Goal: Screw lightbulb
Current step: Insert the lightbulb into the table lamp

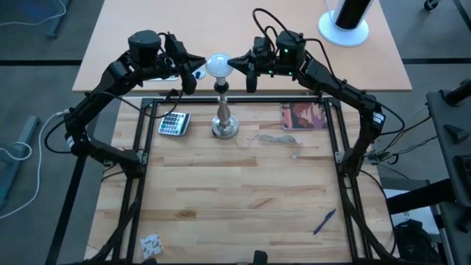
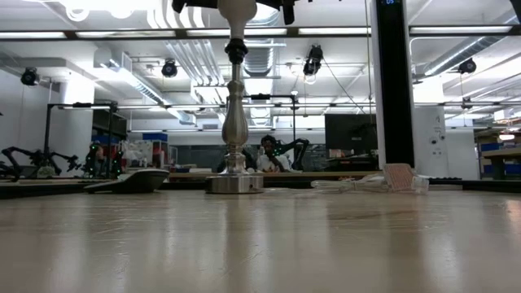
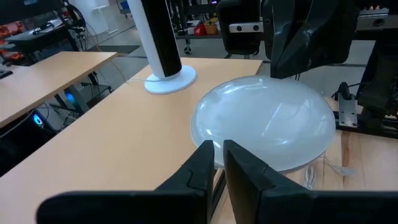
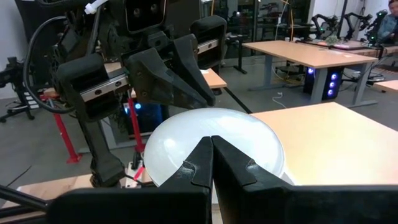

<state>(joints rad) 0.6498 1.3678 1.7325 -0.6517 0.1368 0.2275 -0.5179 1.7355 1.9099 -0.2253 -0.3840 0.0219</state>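
High view: one white frosted pear-shaped lightbulb [image 1: 217, 65] tops one silver stand [image 1: 224, 118], flanked by two grippers: left gripper [image 1: 193, 76] clenched just beside it, right gripper [image 1: 239, 62] fingertips clenched against its glass.

Lighting: bright, even, from ceiling strip lights [image 2: 98, 34]. Soft glare on lightbulb [image 3: 264, 121] dome beyond left gripper [image 3: 219, 163]; shadows faint.

No legible text or labels anywhere
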